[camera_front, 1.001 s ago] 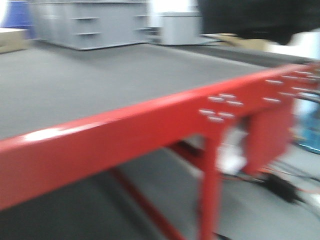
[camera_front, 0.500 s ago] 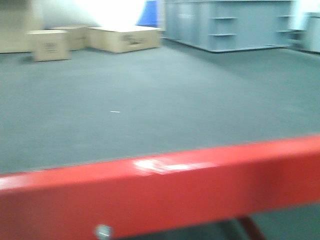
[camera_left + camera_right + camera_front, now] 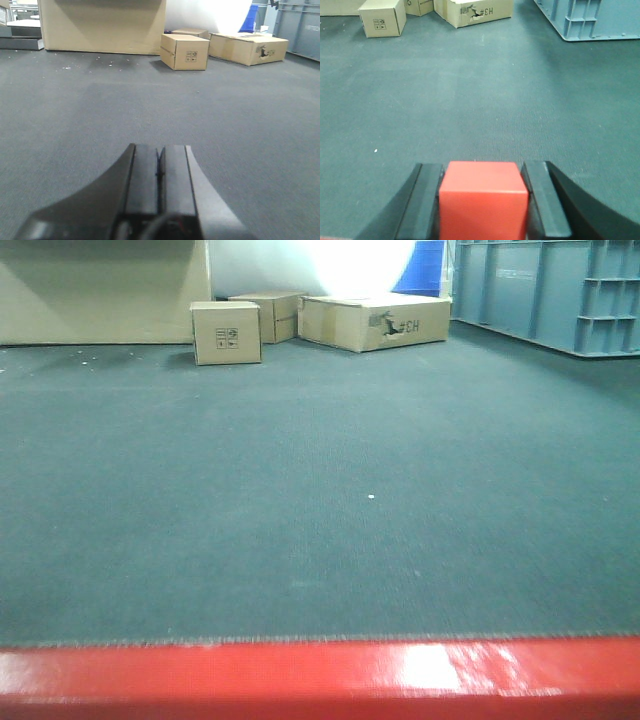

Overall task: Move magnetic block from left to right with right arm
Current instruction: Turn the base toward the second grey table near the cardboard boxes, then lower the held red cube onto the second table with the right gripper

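Observation:
The magnetic block [image 3: 483,200] is a bright-red cube held between the two black fingers of my right gripper [image 3: 483,172], which is shut on it at the bottom of the right wrist view, above grey carpet. My left gripper [image 3: 159,162] is shut with its two pads pressed together and nothing between them. Neither gripper nor the block shows in the front view.
A red bar [image 3: 320,680] runs across the bottom of the front view. Grey carpet [image 3: 320,490] stretches ahead. Brown cardboard boxes [image 3: 226,332] [image 3: 184,51] [image 3: 382,17] stand at the far side. A blue-grey crate [image 3: 590,17] sits far right, and a large cardboard wall [image 3: 100,25] far left.
The front view has swung: the red frame's leg and bolts have left the picture, the bar now lies level along the bottom, and the cardboard boxes have come into the middle.

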Controlling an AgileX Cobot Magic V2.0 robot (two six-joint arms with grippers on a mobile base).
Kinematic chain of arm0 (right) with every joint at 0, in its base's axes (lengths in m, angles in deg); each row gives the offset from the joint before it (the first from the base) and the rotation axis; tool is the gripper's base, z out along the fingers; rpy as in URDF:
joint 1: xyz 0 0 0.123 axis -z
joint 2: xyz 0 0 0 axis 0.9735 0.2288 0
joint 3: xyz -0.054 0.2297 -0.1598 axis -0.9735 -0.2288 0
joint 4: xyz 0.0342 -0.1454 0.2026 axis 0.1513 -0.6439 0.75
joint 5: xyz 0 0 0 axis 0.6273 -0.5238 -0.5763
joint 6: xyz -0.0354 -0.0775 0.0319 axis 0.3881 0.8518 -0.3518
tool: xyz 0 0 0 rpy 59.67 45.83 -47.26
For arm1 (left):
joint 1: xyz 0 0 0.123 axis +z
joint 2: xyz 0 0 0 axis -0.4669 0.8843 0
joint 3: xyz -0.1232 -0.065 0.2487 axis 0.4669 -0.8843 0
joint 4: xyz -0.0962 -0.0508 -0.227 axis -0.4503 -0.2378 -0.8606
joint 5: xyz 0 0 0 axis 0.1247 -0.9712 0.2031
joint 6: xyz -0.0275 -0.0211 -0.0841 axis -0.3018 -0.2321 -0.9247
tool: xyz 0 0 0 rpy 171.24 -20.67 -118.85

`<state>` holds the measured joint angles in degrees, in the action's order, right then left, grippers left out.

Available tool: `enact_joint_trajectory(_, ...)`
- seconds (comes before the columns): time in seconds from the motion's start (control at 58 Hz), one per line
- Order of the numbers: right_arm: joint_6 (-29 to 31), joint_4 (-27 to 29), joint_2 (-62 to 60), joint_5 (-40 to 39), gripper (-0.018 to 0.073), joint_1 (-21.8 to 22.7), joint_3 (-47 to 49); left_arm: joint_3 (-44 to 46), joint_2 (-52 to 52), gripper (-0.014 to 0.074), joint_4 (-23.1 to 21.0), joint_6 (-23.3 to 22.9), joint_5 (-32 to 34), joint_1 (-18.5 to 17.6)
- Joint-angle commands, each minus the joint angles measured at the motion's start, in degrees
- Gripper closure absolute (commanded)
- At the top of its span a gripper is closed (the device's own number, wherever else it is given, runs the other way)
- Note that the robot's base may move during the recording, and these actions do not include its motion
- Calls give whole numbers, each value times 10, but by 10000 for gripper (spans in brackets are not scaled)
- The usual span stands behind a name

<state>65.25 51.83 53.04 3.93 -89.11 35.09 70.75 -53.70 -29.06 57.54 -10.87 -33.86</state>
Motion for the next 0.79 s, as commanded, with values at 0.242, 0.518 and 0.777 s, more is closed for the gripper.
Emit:
enact_joint_trajectory(0.242,4,-8,8,-49,377,1,16,-5,-4,722,-3,-3,48,0)
enact_joint_trajectory(0.518,4,-8,8,-49,377,1,16,-5,-4,722,-3,-3,48,0)
enact_joint_trajectory(0.777,3,-6,8,-50,377,1,16,-5,-4,722,-3,-3,48,0)
